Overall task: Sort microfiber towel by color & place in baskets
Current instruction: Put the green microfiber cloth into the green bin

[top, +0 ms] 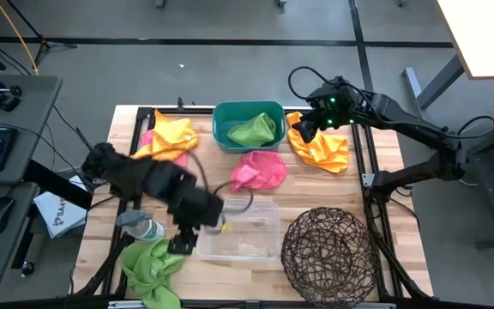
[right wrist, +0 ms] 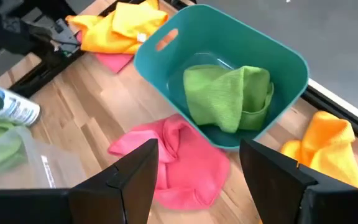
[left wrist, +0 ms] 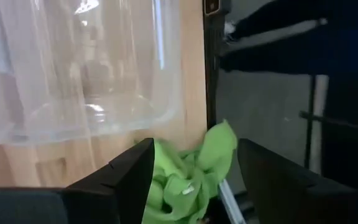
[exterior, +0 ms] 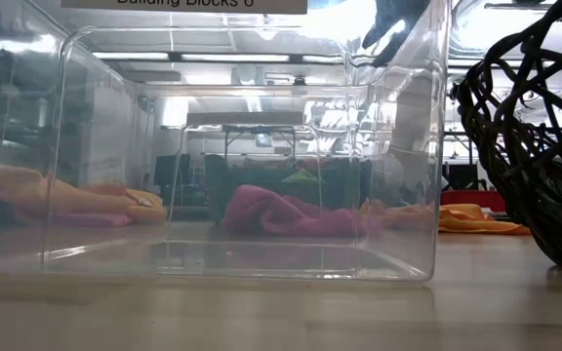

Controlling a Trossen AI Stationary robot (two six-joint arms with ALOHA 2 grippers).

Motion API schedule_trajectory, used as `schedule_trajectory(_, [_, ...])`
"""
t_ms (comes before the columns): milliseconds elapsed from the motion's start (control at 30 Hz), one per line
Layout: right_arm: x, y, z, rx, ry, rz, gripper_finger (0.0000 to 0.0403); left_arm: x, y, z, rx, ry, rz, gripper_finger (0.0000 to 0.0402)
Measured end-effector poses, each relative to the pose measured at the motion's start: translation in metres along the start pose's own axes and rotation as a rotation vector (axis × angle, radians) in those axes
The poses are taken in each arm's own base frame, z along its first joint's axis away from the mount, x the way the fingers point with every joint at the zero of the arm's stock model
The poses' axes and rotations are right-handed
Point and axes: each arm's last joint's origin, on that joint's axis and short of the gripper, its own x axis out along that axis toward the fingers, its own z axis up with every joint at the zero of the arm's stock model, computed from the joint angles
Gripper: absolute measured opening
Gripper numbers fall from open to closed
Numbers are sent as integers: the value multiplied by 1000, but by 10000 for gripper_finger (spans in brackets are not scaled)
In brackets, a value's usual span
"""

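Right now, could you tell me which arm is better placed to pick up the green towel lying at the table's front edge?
The left. Its open gripper hangs well above that green towel, which shows between its fingers in the left wrist view. The right gripper, also open, is across the table near the teal tub.

Two dark arms, black looping cables, green light on right arm's wrist (top: pixel 333 104)

A white label (exterior: pixel 183 5) at the top of the low view reads "Building Blocks", cut off. The print on the bottle (right wrist: pixel 8 106) is illegible.
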Motion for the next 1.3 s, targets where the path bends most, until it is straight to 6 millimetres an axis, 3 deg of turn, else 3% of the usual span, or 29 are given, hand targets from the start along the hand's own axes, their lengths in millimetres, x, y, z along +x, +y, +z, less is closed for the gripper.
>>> schedule_trajectory(133, [0, 4, -1, -24, -1, 14, 222, 17, -30, -17, 10, -10, 115, 213])
schedule_trajectory(267, [0, 8, -2, -33, 4, 23, 222, 53, -51, -35, 89, 83, 149, 213])
schedule_trajectory(467, [0, 10, -3, -19, 8, 29, 222, 105, -63, -73, 183, 255, 202, 213])
schedule_trajectory(733, [0, 10, -3, 28, 0, 16, 222, 166, -70, -111, 322, 264, 224, 213])
schedule_trajectory(967, [1, 9, -3, 50, -7, -2, 222, 186, -54, -124, 266, 269, 360, 213])
schedule_trajectory(1300, [1, 9, -3, 65, -10, -8, 222, 205, -46, -127, 274, 227, 321, 213])
